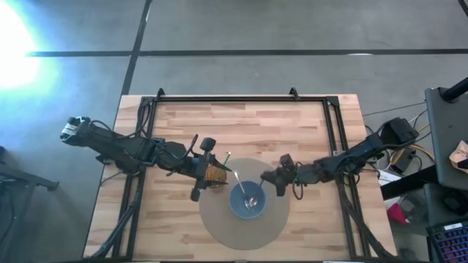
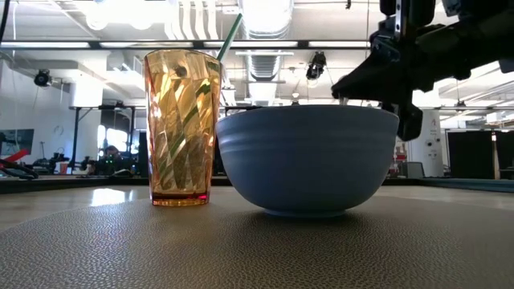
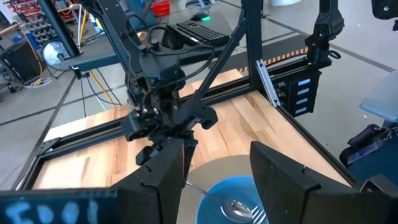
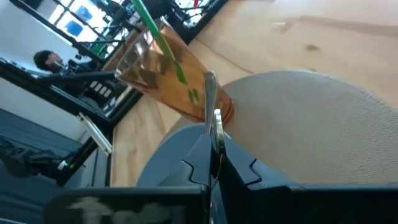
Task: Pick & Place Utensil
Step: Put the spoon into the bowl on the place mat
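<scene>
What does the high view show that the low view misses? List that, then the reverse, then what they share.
High view only: the utensils lying inside the bowl and the left gripper, open by the cup. Low view only: the room behind the table, with its ceiling lights. Both: the amber cup, its green straw, the blue bowl, and the right gripper, shut near the bowl's rim.

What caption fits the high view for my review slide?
Both arms meet over the round mat: open left gripper by the amber cup, shut right gripper beside the blue bowl holding utensils.
</scene>
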### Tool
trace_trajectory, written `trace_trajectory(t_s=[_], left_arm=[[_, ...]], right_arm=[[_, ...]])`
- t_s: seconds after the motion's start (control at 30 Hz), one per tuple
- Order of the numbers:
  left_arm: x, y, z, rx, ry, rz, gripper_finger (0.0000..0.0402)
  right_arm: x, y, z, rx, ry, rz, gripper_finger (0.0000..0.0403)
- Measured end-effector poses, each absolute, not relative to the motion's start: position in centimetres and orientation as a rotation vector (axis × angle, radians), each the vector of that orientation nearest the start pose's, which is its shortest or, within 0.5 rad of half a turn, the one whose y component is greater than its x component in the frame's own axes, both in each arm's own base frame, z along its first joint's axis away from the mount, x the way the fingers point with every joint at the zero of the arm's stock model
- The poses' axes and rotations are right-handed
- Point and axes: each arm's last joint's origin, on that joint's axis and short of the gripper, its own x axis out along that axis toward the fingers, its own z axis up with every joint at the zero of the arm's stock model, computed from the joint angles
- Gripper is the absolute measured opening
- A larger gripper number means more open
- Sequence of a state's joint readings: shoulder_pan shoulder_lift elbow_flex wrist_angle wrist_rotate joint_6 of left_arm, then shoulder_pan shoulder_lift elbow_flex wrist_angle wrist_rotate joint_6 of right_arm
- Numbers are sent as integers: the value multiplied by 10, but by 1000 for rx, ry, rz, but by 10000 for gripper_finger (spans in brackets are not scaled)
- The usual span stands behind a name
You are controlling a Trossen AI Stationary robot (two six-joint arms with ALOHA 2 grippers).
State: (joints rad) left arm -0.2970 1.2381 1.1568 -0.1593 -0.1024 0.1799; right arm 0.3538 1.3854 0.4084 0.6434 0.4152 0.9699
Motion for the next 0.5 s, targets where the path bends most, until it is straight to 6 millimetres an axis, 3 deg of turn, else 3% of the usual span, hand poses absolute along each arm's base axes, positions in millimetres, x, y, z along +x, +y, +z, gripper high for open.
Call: trace_trajectory(t_s=[0.5], left_arm=[[265,-78,370,225,218,-215,179]], right_arm=[[246,79,151,804,301,-219,8]])
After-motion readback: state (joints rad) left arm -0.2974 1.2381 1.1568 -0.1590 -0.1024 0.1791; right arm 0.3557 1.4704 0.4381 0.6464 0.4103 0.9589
